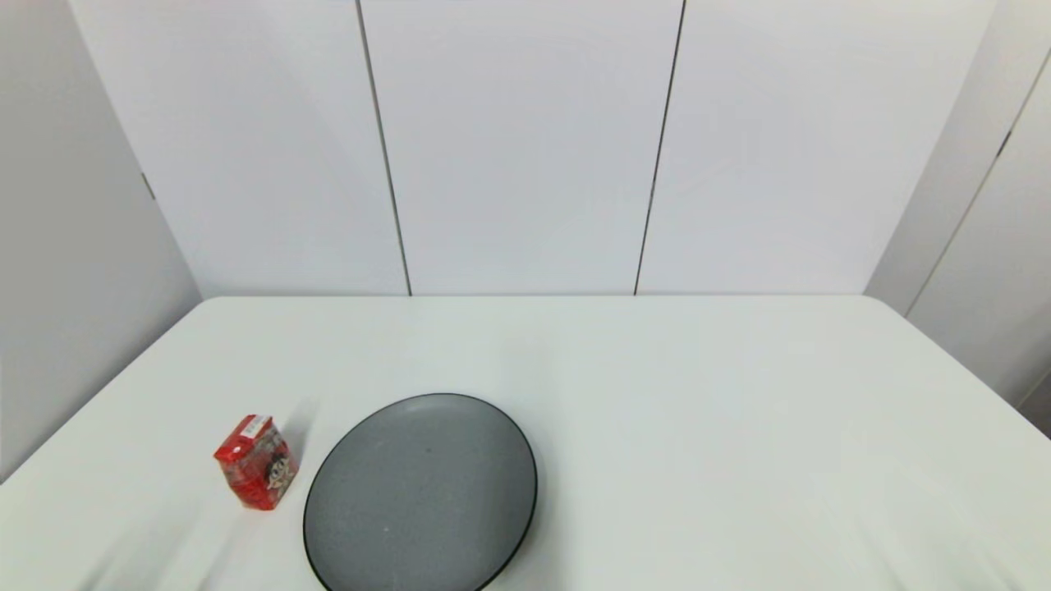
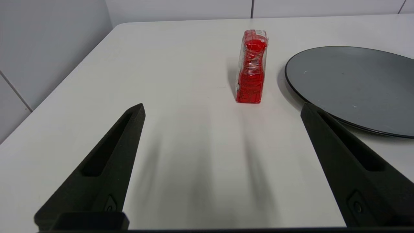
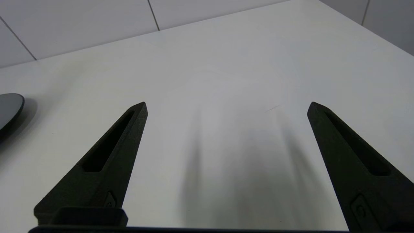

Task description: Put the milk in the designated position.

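Filling the lower half of the head view, the white table (image 1: 657,410) is running off the frame's bottom and side edges, so its near rim is not showing. Sitting at the lower centre-left, the dark grey plate (image 1: 420,492) is being cropped by the bottom edge; the right wrist view is catching only a sliver of it at the far left. Neither arm is appearing in the head view. The left gripper (image 2: 223,108) is hovering low over the table with its fingers spread wide, empty, pointing toward the milk (image 1: 256,464). The right gripper (image 3: 226,106) is likewise hanging spread and empty over bare tabletop. The milk is standing upright in the lower left, just beside the plate's left rim and apart from it; its printed face is too small to make out.
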`<state>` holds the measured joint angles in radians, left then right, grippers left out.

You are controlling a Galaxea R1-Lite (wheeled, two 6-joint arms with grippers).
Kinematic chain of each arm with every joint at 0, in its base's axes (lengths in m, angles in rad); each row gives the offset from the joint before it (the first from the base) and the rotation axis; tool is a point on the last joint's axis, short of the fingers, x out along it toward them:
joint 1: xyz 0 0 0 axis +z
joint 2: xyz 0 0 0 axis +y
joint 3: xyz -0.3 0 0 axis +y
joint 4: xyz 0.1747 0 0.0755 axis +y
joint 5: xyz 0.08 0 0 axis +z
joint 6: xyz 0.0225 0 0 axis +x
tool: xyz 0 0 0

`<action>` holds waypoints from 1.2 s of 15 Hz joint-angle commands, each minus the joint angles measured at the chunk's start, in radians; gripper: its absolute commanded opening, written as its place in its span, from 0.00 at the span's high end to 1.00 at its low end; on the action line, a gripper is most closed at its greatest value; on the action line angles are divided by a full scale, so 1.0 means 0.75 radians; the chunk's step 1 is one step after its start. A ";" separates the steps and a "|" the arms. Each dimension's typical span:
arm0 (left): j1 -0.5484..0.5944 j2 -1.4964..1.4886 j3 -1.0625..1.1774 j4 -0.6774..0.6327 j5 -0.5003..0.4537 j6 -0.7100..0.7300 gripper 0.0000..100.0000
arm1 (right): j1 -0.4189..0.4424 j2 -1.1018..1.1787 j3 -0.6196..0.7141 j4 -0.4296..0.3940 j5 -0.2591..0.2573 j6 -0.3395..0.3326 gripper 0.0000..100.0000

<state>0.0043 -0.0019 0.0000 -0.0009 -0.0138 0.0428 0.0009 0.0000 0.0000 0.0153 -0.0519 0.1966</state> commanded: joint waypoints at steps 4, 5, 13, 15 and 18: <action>0.000 0.003 0.000 -0.001 0.002 -0.010 0.00 | 0.001 0.002 0.000 0.000 0.000 0.002 0.00; 0.000 0.003 0.000 -0.001 0.002 -0.010 0.00 | 0.001 0.002 0.000 0.000 0.000 0.002 0.00; 0.000 0.003 0.000 -0.003 0.014 -0.061 0.00 | 0.001 0.002 0.000 0.000 0.000 0.002 0.00; 0.000 0.003 0.000 -0.003 0.014 -0.063 0.00 | 0.001 0.002 0.000 0.000 0.000 0.002 0.00; 0.000 0.003 0.000 -0.003 0.014 -0.063 0.00 | 0.001 0.002 0.000 0.000 0.000 0.002 0.00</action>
<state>0.0043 -0.0017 0.0000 -0.0028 -0.0019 -0.0043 0.0013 0.0000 0.0000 0.0153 -0.0519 0.1970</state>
